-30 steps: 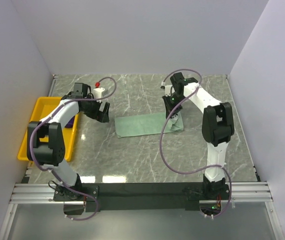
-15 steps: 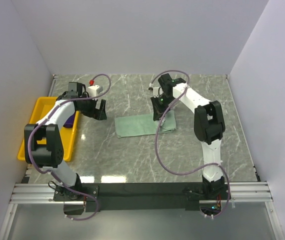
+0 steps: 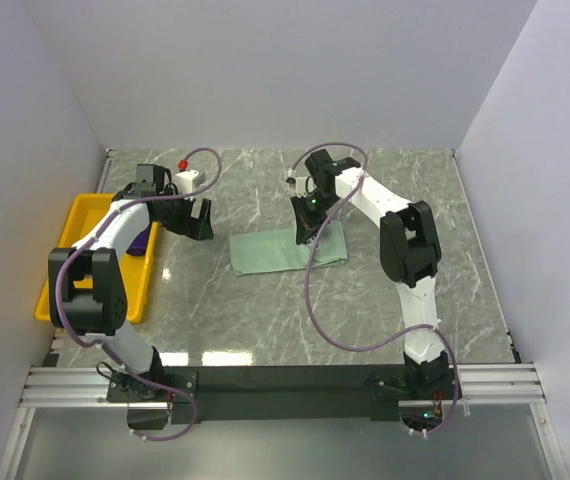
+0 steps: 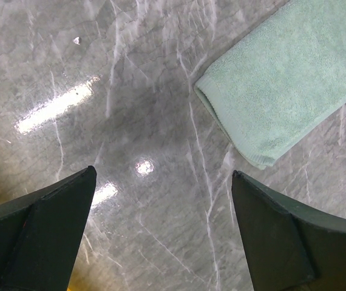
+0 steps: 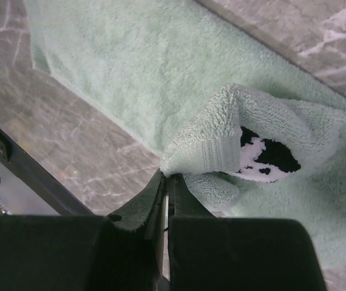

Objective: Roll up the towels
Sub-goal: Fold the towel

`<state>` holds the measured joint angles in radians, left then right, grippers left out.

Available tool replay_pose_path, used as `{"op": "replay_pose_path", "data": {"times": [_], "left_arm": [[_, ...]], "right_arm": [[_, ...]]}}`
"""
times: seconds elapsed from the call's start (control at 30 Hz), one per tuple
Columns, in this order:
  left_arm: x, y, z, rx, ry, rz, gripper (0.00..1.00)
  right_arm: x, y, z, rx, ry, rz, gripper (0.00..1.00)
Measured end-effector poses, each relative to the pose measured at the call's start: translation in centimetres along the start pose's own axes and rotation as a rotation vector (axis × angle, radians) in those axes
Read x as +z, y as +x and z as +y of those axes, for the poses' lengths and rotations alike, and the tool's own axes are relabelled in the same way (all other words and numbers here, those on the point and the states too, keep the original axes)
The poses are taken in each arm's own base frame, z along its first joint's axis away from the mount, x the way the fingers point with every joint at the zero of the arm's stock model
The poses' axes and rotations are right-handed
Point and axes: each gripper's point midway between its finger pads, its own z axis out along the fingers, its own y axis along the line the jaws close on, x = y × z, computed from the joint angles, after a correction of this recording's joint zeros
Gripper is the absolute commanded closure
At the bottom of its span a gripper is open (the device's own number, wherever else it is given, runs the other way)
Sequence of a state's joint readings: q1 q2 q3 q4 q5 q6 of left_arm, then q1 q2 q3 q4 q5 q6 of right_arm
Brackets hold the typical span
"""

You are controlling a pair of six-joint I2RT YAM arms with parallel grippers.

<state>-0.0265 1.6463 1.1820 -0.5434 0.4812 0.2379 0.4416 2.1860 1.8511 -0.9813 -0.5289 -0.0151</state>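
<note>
Mint-green terry, soft, floppy: pinched towel (image 5: 130, 79) by folded hem in clenched right gripper (image 5: 167, 182); held left gripper (image 4: 162, 174) splayed, empty.

Right claw (image 5: 167, 179) pinched on mint towel (image 5: 130, 79) fold; marble table (image 5: 70, 142) beneath

Grey marble table (image 3: 265, 310), mint green towel (image 3: 270, 252) lying mid-table, yellow tray (image 3: 75, 215) at left edge

Grey marble-patterned table top (image 3: 265, 310), glossy. Yellow plastic tray (image 3: 87, 213), rectangular, at its left edge. Plain white walls (image 3: 265, 70) on three sides; aluminium rail (image 3: 505, 382) along the near edge.
</note>
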Motion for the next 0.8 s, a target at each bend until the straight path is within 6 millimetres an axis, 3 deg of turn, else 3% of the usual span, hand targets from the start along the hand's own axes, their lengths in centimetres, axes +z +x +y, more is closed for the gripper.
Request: {"op": "replay_pose_path", "data": {"times": [0.13,0.3,0.37,0.4,0.43,0.57,0.63,0.7,0.8], "left_arm": [[0.0,0.0,0.0,0.000,0.000,0.000,0.01],[0.0,0.0,0.0,0.000,0.001,0.000,0.01],[0.0,0.1,-0.2,0.002,0.009,0.001,0.01],[0.1,0.3,-0.3,0.001,0.015,0.002,0.07],[0.1,0.5,-0.5,0.001,0.023,0.005,0.07],[0.0,0.8,-1.9,0.028,0.046,0.007,0.37],[-0.1,0.6,-3.0,0.057,0.065,0.003,0.41],[0.3,0.3,-4.5,0.090,0.094,0.001,0.51],[1.4,0.7,-6.6,0.114,0.141,0.029,0.55]], "right_arm": [[1.3,0.0,-0.5,0.012,-0.006,0.023,1.00],[2.1,0.2,-0.5,0.027,-0.020,0.045,0.64],[2.1,0.3,-0.2,0.022,-0.039,0.048,0.55],[1.9,0.2,0.0,0.012,-0.049,0.047,0.52],[1.8,0.1,0.2,0.009,-0.054,0.046,0.51],[0.4,-0.5,0.4,-0.028,-0.068,0.015,0.56],[-1.2,-1.1,0.2,-0.046,-0.059,-0.025,0.63],[-3.3,-1.9,-0.9,-0.055,-0.031,-0.080,0.70],[-5.8,-2.8,-4.0,-0.050,0.055,-0.139,0.73]]}}
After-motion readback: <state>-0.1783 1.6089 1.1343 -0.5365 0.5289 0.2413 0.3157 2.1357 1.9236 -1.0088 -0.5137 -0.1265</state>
